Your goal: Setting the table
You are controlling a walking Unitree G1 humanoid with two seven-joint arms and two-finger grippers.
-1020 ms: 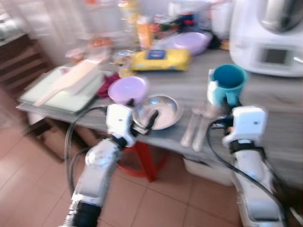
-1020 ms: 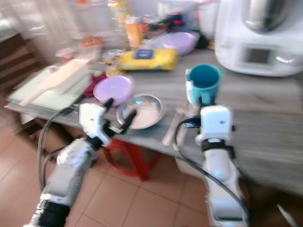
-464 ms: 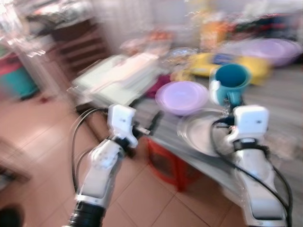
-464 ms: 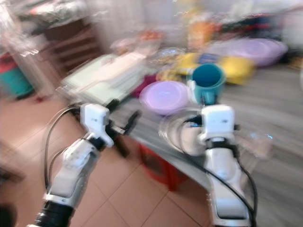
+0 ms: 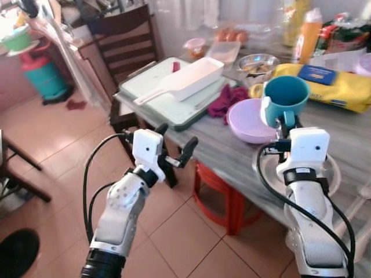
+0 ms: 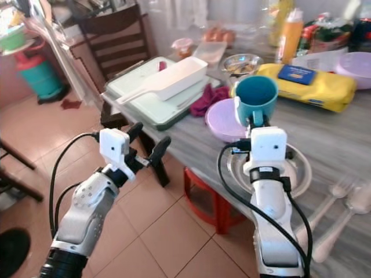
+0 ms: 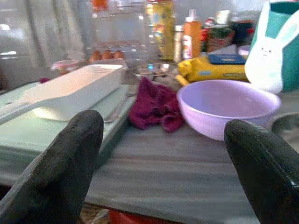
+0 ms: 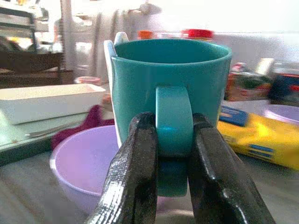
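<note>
My right gripper (image 8: 173, 154) is shut on the handle of a teal mug (image 5: 285, 98) with a white rabbit figure on its side. The mug is upright, above the grey table (image 5: 232, 153) and near a purple bowl (image 5: 246, 120). A metal plate (image 6: 298, 171) lies under my right wrist. Forks and spoons (image 6: 342, 202) lie to its right. My left gripper (image 5: 177, 136) is open and holds nothing. It hovers off the table's near-left edge over the floor, fingers (image 7: 60, 163) spread wide.
A green tray (image 5: 151, 98) carries a long white dish (image 5: 185, 78), with a maroon cloth (image 5: 223, 99) beside it. A yellow pack (image 5: 327, 84), a small steel bowl (image 5: 258, 61) and bottles stand further back. A red stool (image 5: 226, 194) sits under the table, with a dark chair (image 5: 124, 32) behind.
The camera has swung, so the table now sits further right and the blur has cleared. The mug stays in my right gripper, and my left gripper stays open.
</note>
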